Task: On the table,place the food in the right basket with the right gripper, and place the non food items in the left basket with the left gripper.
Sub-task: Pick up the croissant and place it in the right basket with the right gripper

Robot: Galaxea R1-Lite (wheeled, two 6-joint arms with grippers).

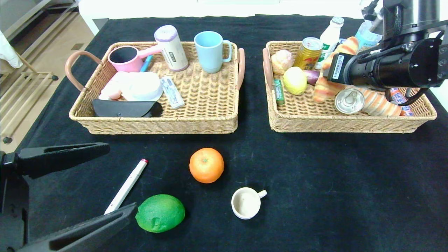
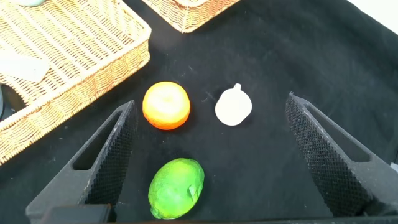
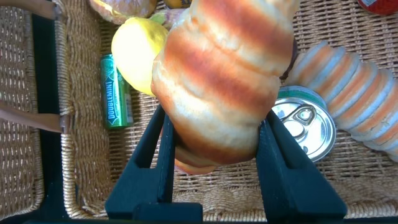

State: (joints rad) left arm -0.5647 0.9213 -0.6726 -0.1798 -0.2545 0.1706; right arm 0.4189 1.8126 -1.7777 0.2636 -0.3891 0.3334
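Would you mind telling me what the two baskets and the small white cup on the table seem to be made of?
Both baskets: woven wicker or rattan, tan and matte, judging by the visible weave. The cup: probably glazed ceramic, since it looks smooth, white and faintly glossy, though plastic is possible.

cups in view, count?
3: blue cup and pink handled cup at the left basket's back; small white cup on the table, front centre. More may be hidden.
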